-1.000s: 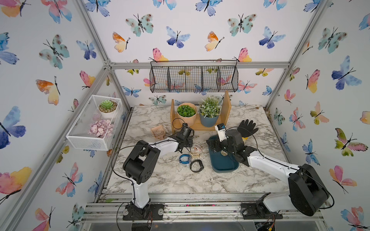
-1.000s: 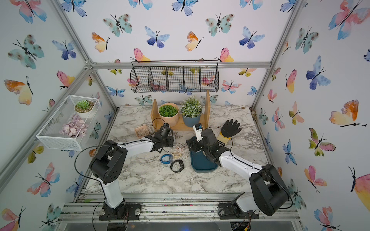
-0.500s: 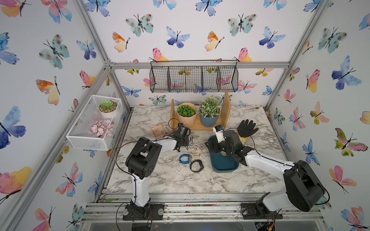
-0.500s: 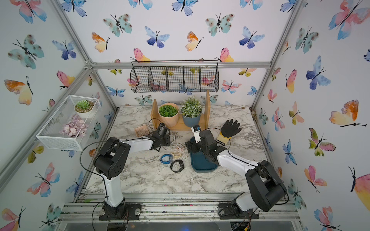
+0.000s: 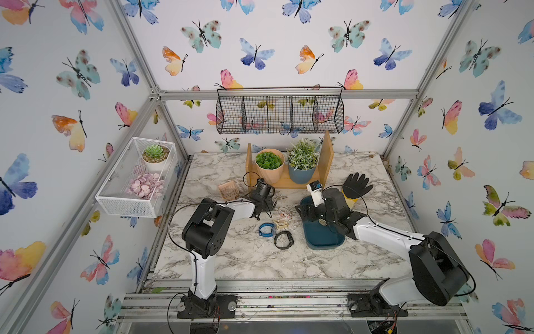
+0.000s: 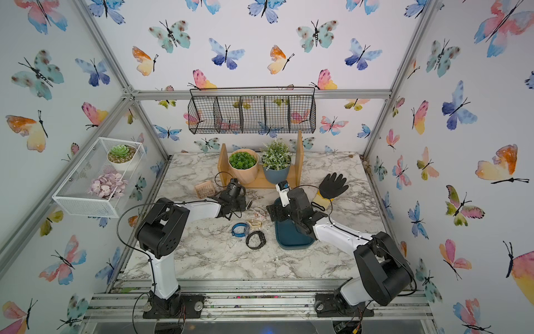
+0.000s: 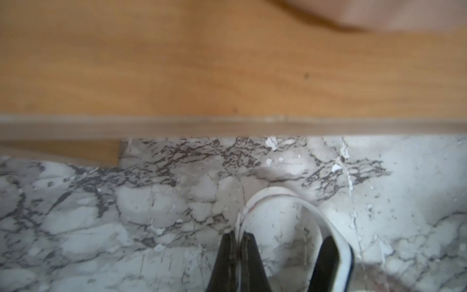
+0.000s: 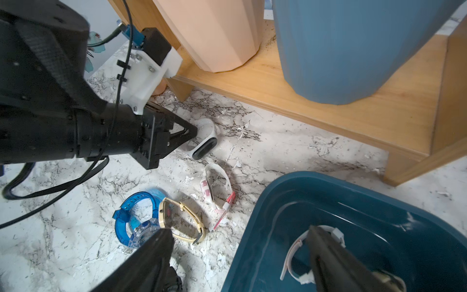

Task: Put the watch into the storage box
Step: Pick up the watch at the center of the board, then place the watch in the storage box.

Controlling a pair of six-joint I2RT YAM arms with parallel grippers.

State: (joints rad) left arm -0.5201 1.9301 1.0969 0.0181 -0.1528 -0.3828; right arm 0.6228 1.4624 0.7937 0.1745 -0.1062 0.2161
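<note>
Left gripper [image 8: 195, 132] low over the marble worktop [image 5: 231, 260], just in front of the wooden shelf [image 8: 303, 96]. Its jaws are pinched together on the strap of the white watch [image 8: 204, 142]. Left wrist view confirms: a thin run of white band passes between the two dark fingers [image 7: 249, 255], and the rest of the loop [image 7: 275, 193] lies on the marble beside them. White watch sits on the worktop, black face outward, well outside the storage box [image 5: 323, 240]. Storage box lies on the right half of the worktop, long side running front to back, near the shelf's right foot. Right gripper [image 8: 237, 230] hovers at the box's far left corner with jaws spread wide, nothing between them. One finger is over the marble by the blue watch [image 8: 131, 220], the other over the box interior. Inside the box: a pale-strapped watch [image 8: 293, 255], partly hidden by that finger. Loose on the worktop between the two arms: blue watch, a beige-strapped watch [image 8: 182, 220] touching it, a pink-and-white watch [image 8: 217, 187] nearer the shelf, and a black watch [image 5: 283, 240] closest to the front edge. On the shelf, a peach pot [image 8: 214, 32] and a blue pot [image 8: 353, 50]. Black glove [image 5: 357, 185] lies flat behind the right arm.
</note>
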